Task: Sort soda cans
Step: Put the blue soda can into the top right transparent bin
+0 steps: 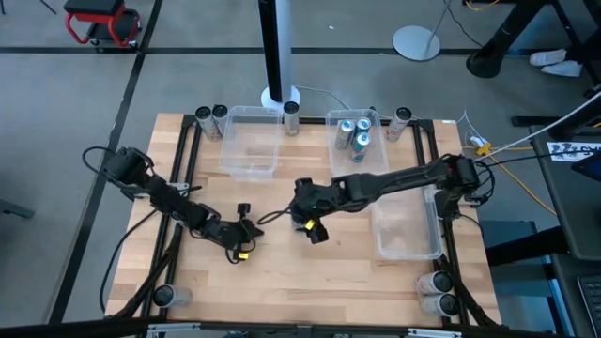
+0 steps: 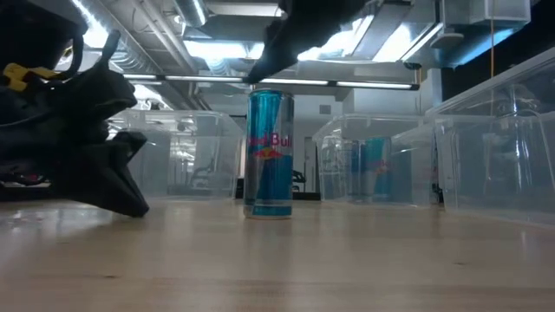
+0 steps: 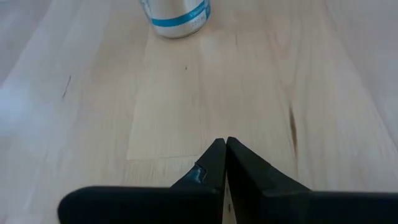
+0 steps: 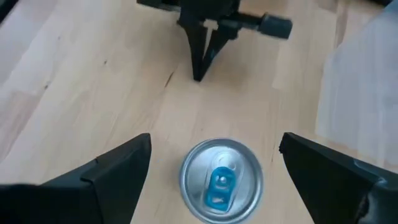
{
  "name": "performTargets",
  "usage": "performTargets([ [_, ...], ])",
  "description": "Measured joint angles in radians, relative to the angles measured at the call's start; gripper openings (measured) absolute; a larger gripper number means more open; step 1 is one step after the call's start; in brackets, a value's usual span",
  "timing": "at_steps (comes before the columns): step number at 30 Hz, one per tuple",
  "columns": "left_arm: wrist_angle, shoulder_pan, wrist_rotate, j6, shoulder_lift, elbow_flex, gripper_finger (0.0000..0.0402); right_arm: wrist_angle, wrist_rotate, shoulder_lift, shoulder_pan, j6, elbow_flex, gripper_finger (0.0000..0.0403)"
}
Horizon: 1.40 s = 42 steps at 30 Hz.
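Red Bull can [image 2: 270,152] upright mid-table, nothing gripped.
Left gripper [image 3: 224,151] rested low on the wood, fingers pinched together, empty; right gripper [image 4: 214,165] hung over the can, jaws spread wide either side, not touching.

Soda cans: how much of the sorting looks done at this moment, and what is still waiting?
Done: three blue cans sit in one far bin. In hand: the right gripper is open above a standing blue-and-silver can mid-table, not yet gripping. The left gripper rests shut on the table nearby. Left: loose cans at the far edge and near corners; the other two bins look empty.
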Motion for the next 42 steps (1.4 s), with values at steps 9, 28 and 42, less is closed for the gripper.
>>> performTargets([
  [9,0.004,-0.018,-0.007,0.021,0.0,-0.002,0.0008,0.0,0.001,0.047,-0.001,0.01,-0.001,0.0358],
  [28,0.015,-0.02,-0.009,0.004,0.0,-0.011,0.0008,-0.008,0.019,0.072,-0.001,-0.023,-0.001,0.0228],
  [42,0.011,-0.035,-0.017,-0.003,0.0,-0.011,0.0008,-0.467,0.234,-0.051,-0.007,-0.174,0.328,0.0228],
])
